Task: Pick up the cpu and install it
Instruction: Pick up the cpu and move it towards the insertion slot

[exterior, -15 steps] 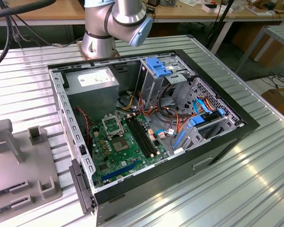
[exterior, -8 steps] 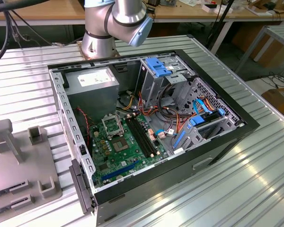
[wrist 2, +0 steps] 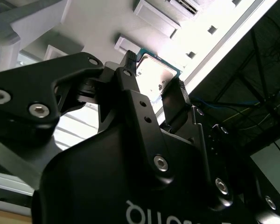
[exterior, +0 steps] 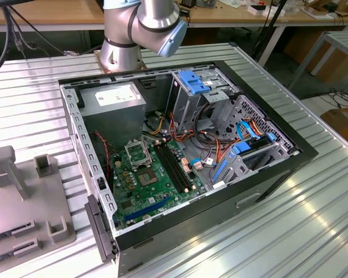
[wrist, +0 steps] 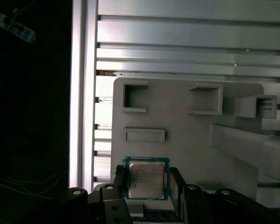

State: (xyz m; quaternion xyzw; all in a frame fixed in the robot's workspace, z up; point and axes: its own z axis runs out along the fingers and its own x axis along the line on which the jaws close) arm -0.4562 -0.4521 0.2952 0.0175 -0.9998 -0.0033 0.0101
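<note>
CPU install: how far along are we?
Done: nothing seated yet. In hand: the cpu, which is held between the fingers above the edge of the grey fixture tray in both wrist views. Left: the rest of the transfer. The cpu is not in the socket on the motherboard.

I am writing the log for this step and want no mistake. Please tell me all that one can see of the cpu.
The cpu is a small flat square chip with a dull silvery metal top that bears faint print, framed by a narrow green edge. It is held flat, top up, above one edge of the pale grey fixture plate, which rests on the ribbed metal table. The gripper has its fingers closed on the chip.
</note>
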